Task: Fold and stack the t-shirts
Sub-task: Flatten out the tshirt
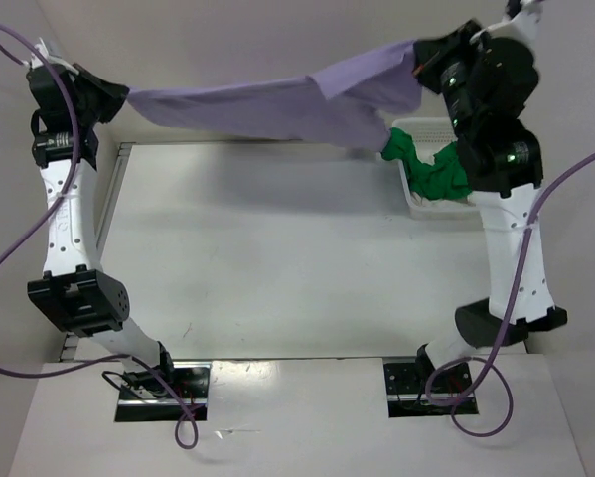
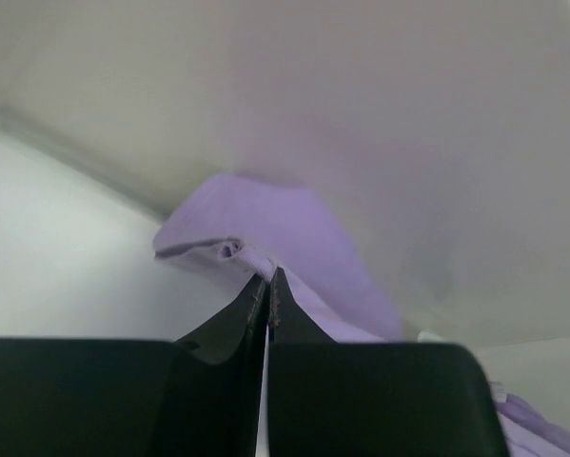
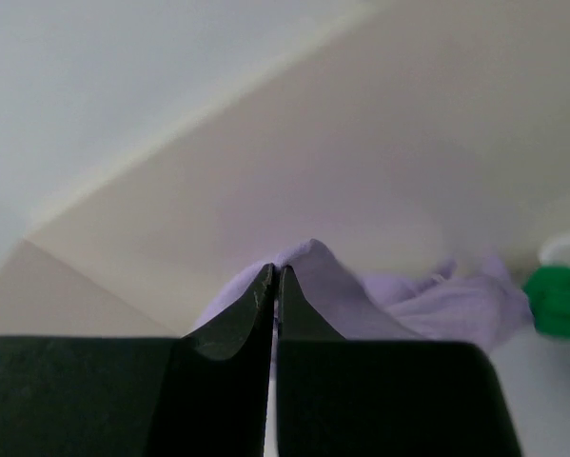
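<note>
Purple shirt [image 1: 277,104]: hung in the air over the far edge of the tabletop [image 1: 277,258], stretched between both arms.
Long axis: ran left to right and tilted, with the right end higher than the left.
Left end: narrowed to a point at the left jaws, near the left wall.
Right end: wider and bunched, with a fold drooping toward the green shirt [image 1: 431,169]; whether the two touched could not be told.
Left jaws: closed on a pinch of the purple cloth, tips pressed together.
Right jaws: closed on the upper right edge of the cloth, which spilled past both sides of the tips.
Green shirt: lay crumpled over the left rim of the basket [image 1: 426,125], partly hidden by the right arm.
Basket: sat at the far right corner of the tabletop.
Edges: the back wall stood close behind the hanging cloth; the tabletop's left edge lay just inside the left arm.
Room: the wide white surface spread under and in front of the cloth, between the two arms.
</note>
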Robot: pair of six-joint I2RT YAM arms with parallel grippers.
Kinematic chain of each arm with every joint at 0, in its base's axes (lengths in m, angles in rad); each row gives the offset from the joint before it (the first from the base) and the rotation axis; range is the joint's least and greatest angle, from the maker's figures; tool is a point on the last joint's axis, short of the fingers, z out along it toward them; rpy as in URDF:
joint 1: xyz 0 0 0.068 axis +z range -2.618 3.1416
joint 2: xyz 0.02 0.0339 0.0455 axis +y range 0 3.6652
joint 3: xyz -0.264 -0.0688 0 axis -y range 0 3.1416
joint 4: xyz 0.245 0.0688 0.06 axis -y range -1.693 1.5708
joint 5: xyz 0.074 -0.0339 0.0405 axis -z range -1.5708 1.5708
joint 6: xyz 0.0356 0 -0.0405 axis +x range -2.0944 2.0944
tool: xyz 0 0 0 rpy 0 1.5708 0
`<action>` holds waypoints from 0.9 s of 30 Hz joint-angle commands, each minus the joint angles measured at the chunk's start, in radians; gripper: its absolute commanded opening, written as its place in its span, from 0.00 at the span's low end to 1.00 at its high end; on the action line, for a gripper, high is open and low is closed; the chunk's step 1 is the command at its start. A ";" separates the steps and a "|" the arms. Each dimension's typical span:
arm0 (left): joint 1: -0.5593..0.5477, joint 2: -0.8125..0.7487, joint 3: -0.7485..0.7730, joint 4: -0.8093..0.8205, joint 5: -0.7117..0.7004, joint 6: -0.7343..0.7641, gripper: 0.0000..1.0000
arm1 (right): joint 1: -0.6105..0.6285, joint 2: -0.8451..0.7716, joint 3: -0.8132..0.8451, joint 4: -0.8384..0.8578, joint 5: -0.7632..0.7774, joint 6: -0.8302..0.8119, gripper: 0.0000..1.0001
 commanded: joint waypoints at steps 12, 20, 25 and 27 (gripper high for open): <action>0.003 -0.253 -0.848 0.124 -0.104 0.070 0.00 | -0.008 -0.393 -1.362 0.089 -0.071 0.136 0.00; 0.040 -0.384 -1.080 -0.017 -0.124 0.088 0.00 | -0.008 -0.625 -1.562 -0.172 -0.298 0.246 0.00; 0.040 -0.484 -1.100 -0.176 -0.176 0.128 0.00 | -0.008 -0.785 -1.579 -0.365 -0.407 0.268 0.00; 0.040 -0.484 -1.100 -0.190 -0.159 0.138 0.00 | -0.008 -0.796 -1.557 -0.407 -0.407 0.277 0.00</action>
